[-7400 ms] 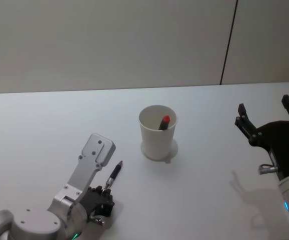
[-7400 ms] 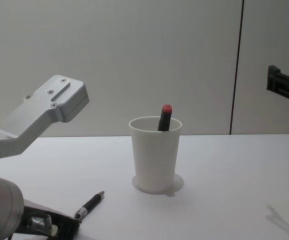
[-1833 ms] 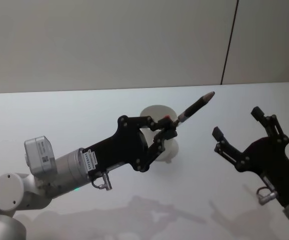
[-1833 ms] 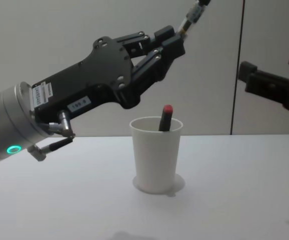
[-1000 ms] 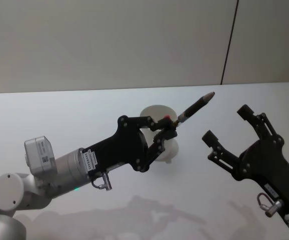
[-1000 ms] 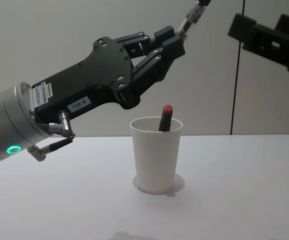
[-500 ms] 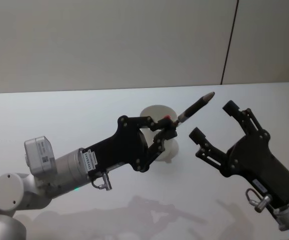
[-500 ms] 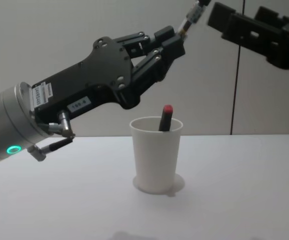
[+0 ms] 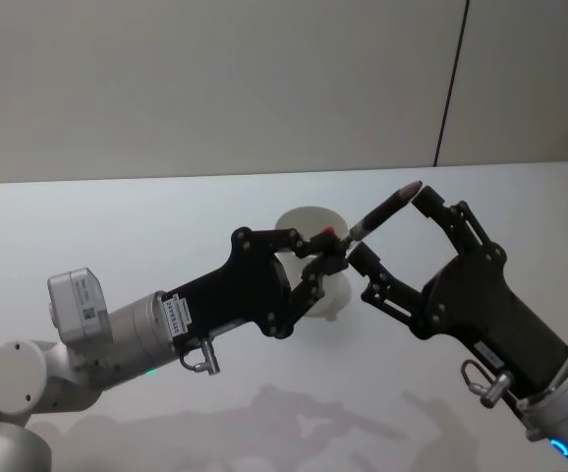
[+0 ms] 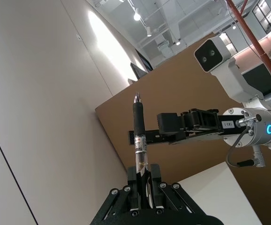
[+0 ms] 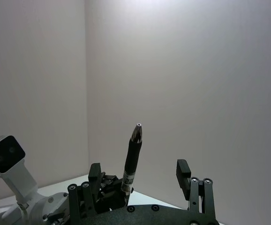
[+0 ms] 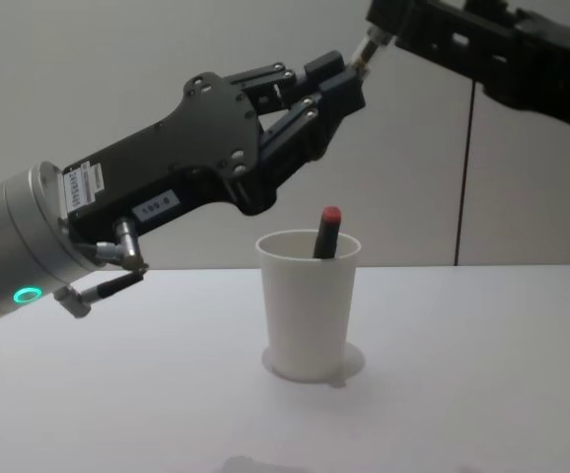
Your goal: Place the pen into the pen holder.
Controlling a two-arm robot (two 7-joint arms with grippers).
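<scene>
A handover looks to be in progress: the left hand point(image 9: 331, 258) is clamped on the lower end of the pen point(image 9: 384, 212), holding it high above the white paper-cup pen holder point(image 12: 308, 304), tip slanting toward two o'clock. The right hand point(image 9: 390, 232) straddles the dark grip, spread wide and holding nothing. Next it likely must close there before the left releases. A red-capped marker point(image 12: 325, 231) leans inside the cup on the bench point(image 12: 463, 394).

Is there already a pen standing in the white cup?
Yes, in the chest view a dark pen with a red tip leans inside the white cup, its end poking above the rim.
</scene>
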